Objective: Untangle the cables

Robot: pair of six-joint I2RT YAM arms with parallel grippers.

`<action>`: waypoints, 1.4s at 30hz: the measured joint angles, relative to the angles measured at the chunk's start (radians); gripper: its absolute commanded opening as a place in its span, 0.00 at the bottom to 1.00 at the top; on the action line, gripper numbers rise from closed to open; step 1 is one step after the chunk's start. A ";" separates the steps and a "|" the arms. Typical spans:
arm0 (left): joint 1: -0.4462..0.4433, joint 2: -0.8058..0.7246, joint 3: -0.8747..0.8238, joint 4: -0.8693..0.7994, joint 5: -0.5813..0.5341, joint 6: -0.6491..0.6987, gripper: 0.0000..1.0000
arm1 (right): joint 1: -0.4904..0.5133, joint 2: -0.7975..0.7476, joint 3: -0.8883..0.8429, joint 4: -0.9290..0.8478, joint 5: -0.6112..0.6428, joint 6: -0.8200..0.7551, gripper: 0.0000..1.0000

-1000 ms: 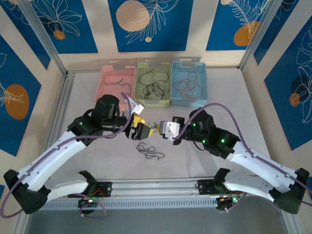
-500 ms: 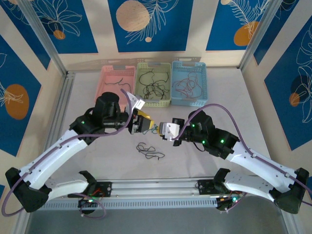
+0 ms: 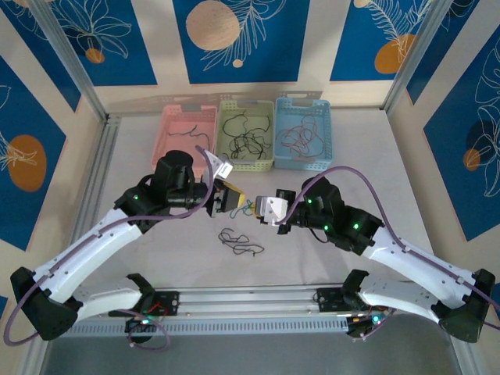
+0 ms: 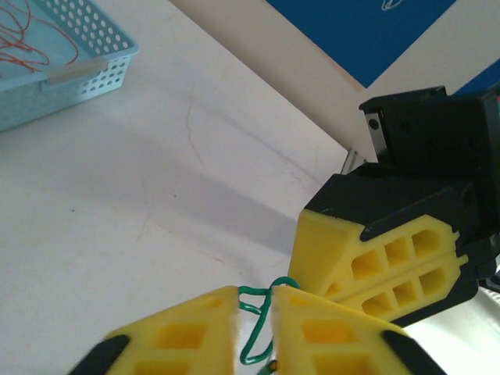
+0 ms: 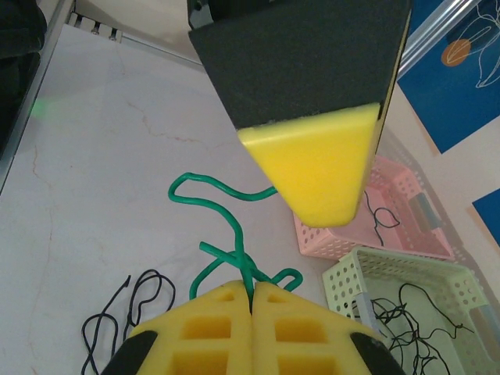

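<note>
Green cable (image 5: 244,262) hangs off the table (image 3: 156,250), strung btwn both grippers mid-workspace. R gripper (image 5: 251,291) has its pads pressed tight together w/ the cable pinched at the tips. A kinked loop rises from there toward the L finger (image 5: 312,168) just ahead. L gripper (image 4: 255,301) is nearly closed too, pads nipping the same green strand (image 4: 251,295), w/ R gripper's yellow fingers (image 4: 383,266) just beyond its tips. Top view: tips of L (image 3: 233,201) and R (image 3: 262,211) face each other, near but apart.

Black cables (image 3: 238,242) lie loose on the table just base-side of both grippers.

Well beyond the grippers, at the far edge: pink basket (image 3: 187,110), green basket (image 3: 247,102), blue basket (image 3: 303,100), each w/ curly strands inside.
</note>
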 measured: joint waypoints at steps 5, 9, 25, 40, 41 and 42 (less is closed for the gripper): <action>0.000 -0.002 -0.008 0.003 -0.014 -0.002 0.00 | 0.000 -0.006 -0.008 0.003 0.000 0.009 0.00; 0.000 -0.035 -0.013 0.002 -0.068 -0.014 0.00 | 0.000 -0.013 -0.014 0.009 0.022 0.011 0.00; -0.006 -0.422 -0.164 0.049 -0.386 -0.221 0.00 | -0.021 -0.026 -0.016 0.121 0.012 0.156 0.00; 0.000 -0.425 -0.227 0.197 -0.359 -0.312 0.86 | -0.124 -0.026 -0.039 0.051 -0.027 0.337 0.00; 0.000 -0.407 -0.222 0.198 -0.334 -0.313 0.87 | -0.141 -0.026 -0.039 0.047 -0.035 0.361 0.00; 0.000 -0.396 -0.220 0.198 -0.318 -0.315 0.87 | -0.154 -0.026 -0.038 0.045 -0.042 0.382 0.00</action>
